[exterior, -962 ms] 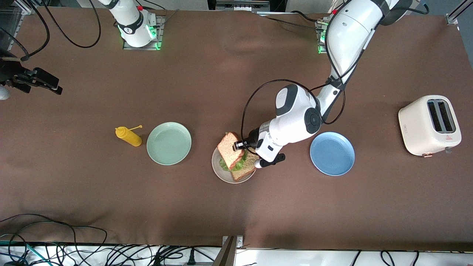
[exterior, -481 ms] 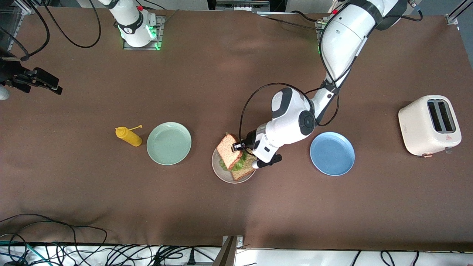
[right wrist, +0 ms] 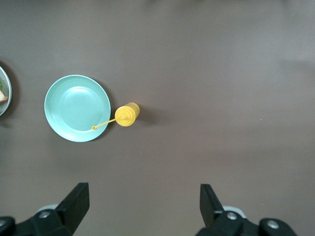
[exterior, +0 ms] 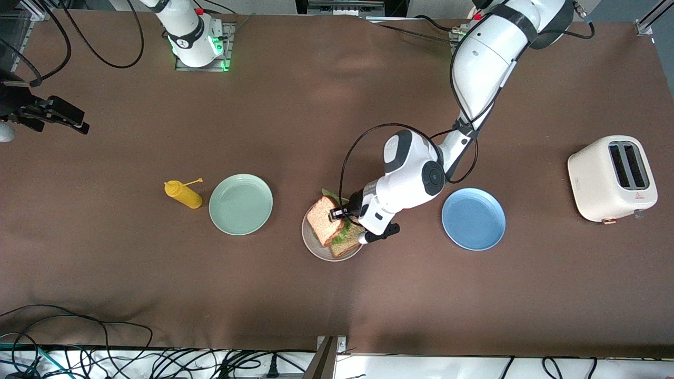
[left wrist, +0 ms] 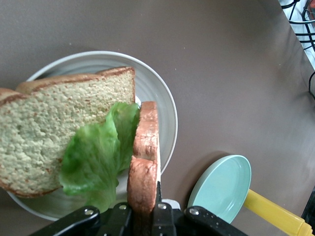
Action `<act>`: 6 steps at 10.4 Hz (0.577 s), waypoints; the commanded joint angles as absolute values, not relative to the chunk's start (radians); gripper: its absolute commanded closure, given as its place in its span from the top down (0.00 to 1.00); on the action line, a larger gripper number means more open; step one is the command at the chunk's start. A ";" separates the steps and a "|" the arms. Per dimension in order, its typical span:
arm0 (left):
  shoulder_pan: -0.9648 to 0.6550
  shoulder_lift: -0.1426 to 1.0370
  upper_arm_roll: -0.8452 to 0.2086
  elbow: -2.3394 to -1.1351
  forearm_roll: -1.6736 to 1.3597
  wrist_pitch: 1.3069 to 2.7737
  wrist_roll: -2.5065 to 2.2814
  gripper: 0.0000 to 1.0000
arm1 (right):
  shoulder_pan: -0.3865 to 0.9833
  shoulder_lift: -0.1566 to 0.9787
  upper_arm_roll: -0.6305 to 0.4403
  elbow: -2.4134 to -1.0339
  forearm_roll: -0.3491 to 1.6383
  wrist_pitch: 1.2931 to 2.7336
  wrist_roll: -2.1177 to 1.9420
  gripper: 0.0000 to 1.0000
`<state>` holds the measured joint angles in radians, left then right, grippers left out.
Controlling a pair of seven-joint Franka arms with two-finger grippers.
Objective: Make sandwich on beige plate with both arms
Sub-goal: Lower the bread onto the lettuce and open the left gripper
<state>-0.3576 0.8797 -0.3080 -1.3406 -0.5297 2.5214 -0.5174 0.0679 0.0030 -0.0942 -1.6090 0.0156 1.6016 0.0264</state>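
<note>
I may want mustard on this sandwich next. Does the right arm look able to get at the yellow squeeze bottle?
Probably yes. The right gripper hangs open over bare table, well away from the yellow squeeze bottle, which stands upright beside the mint-green plate, nothing over it.

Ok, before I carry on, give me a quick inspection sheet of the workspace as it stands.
Surface: brown cloth-covered table, some wrinkles.
Job's things: round pale beige plate holds a brown wholegrain bread slice lying flat with a ruffled green lettuce leaf on it; second bread slice held on edge over them.
Clutter: round mint-green plate, yellow squeeze bottle beside it, round blue plate, cream two-slot toaster at the left arm's end.
Hands: left hand shut on the second bread slice; right hand open, waiting high over bare table.
Cables: black cable loop at the left wrist; loose cables along the table's near edge.
Surroundings: metal frame parts and grey floor beyond the table.
</note>
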 commanded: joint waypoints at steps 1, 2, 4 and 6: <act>-0.341 0.904 -0.302 -1.296 -0.548 2.520 -0.476 0.00 | 0.066 0.000 -0.097 -1.592 0.028 1.580 0.017 1.00; -0.341 0.922 -0.302 -1.287 -0.554 2.523 -0.439 0.00 | 0.066 0.000 -0.097 -1.594 0.028 1.577 0.015 1.00; -0.339 0.928 -0.302 -1.262 -0.557 2.523 -0.423 0.11 | 0.064 -0.003 -0.098 -1.592 0.026 1.562 0.011 1.00; -0.342 0.928 -0.301 -1.269 -0.548 2.523 -0.422 0.72 | 0.064 -0.003 -0.098 -1.592 0.028 1.554 0.011 1.00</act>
<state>-0.3368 0.9075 -0.3010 -1.3008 -0.5297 2.5219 -0.4585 0.0678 0.0025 -0.0949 -1.6077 0.0156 1.5797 0.0259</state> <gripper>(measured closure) 0.819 0.000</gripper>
